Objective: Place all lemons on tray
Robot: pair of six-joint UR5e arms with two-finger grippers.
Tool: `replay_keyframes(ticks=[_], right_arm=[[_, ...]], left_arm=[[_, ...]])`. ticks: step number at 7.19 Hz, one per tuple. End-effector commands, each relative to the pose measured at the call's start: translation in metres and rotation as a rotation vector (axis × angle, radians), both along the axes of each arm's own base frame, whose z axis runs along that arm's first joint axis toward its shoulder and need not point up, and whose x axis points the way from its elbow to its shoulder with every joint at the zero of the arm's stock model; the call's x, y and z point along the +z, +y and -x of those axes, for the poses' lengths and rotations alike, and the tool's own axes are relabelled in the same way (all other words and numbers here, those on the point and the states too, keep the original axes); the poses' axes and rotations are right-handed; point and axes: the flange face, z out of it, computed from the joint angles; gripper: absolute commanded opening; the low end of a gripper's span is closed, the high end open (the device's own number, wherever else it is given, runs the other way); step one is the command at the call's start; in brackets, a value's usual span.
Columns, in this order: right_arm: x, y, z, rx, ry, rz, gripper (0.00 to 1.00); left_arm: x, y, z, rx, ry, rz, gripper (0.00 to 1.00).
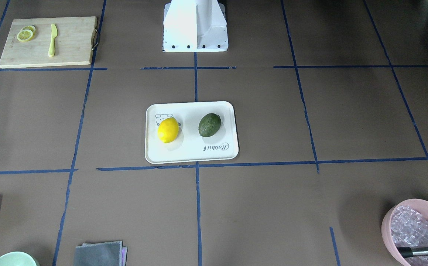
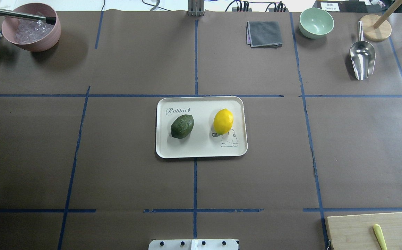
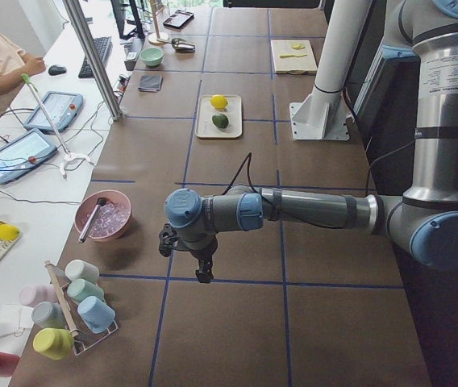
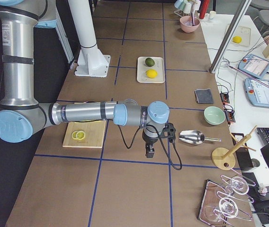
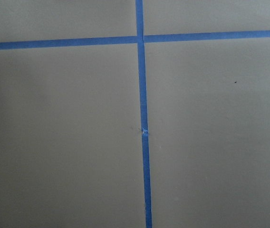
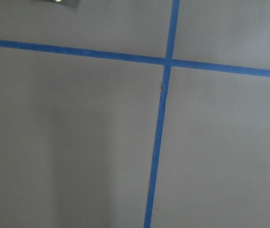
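Now an avocado and a lemon lie on the Rabbit tray (image 2: 201, 149), side by side without touching: the dark green avocado (image 2: 182, 126) on the side toward my left gripper (image 3: 204, 276), the yellow lemon (image 2: 223, 121) toward my right gripper (image 4: 149, 153). The tray sits between my grippers, well apart from each. Each gripper hangs above a crossing of blue tape (image 5: 142, 118). I cannot tell whether their fingers are spread or pressed together.

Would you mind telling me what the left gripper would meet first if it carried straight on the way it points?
Probably the table, near a blue tape crossing; the left gripper points down, and its wrist view shows nothing else beneath.
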Motion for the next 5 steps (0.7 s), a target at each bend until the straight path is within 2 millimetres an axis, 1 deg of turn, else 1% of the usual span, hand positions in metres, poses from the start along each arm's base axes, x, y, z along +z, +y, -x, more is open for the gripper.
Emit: replay_keyframes(ticks=[1, 2, 3, 4, 5], right_arm=[[-0.0019, -0.0015, -0.0003, -0.001, 0.002, -0.007, 1.0], [0.0019, 0.0008, -0.0004, -0.002, 0.002, 0.001, 1.0], [-0.0053, 0.0003, 0.0009, 0.0, -0.006, -0.009, 1.0], [0.0002, 0.0, 0.0006, 0.002, -0.001, 0.004, 1.0], [-0.0012, -0.002, 0.0007, 0.0, -0.001, -0.001, 1.0]], left_arm=[[0.0007, 0.0005, -0.0001, 0.0, 0.001, 0.002, 1.0], [0.0004, 0.0003, -0.0002, 0.0, 0.003, 0.001, 1.0], [0.0004, 0.001, 0.0005, -0.002, 0.003, 0.001, 1.0], [0.0011, 0.0018, 0.0006, -0.002, 0.003, 0.002, 1.0], [0.0011, 0.0018, 0.0006, -0.002, 0.003, 0.002, 1.0]])
